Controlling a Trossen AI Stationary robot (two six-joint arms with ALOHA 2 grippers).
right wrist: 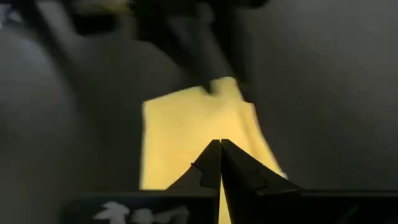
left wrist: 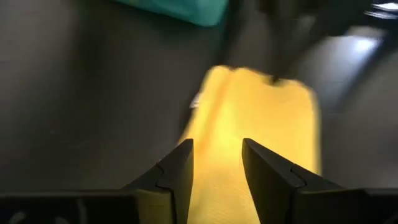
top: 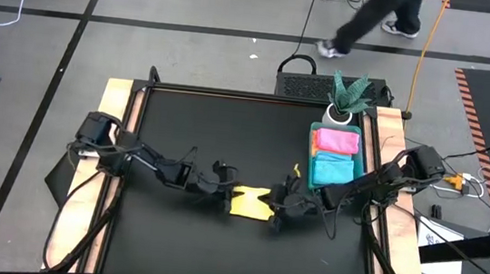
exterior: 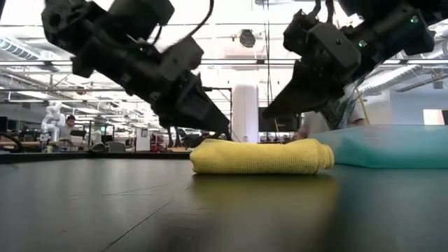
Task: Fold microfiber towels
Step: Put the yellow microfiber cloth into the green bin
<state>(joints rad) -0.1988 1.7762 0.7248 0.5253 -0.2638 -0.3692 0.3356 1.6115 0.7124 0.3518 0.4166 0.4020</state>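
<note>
A folded yellow towel (top: 250, 201) is seen lying flat on the black bench (top: 182, 130), slightly below the middle of the high view, with its long axis running left to right across the frame. It is flanked by both arms: the left gripper (top: 222, 182) is placed at the towel's left end and the right gripper (top: 286, 199) at its right end, so neither arm can be called clearly nearer. In the left wrist view the left fingers (left wrist: 180, 171) are held apart with a moderate gap, nothing is gripped, and the towel (left wrist: 255, 124) stretches away directly ahead of them. In the right wrist view the right fingers (right wrist: 211, 165) are pressed tip to tip over the towel's near edge (right wrist: 186, 134); whether a thin layer of cloth is pinched between them cannot be told. In the low view the towel (exterior: 262, 155) is shown as a low, rounded bundle resting on the bench. To the right in the high view, a green tray (top: 368, 164) holding a pink towel (top: 337, 140) and a light blue towel (top: 333, 170) lies close beside the right arm, so room is tighter there. Ample bare bench is left toward the frame's left and bottom, which is judged the freer side for any further fold.
</note>
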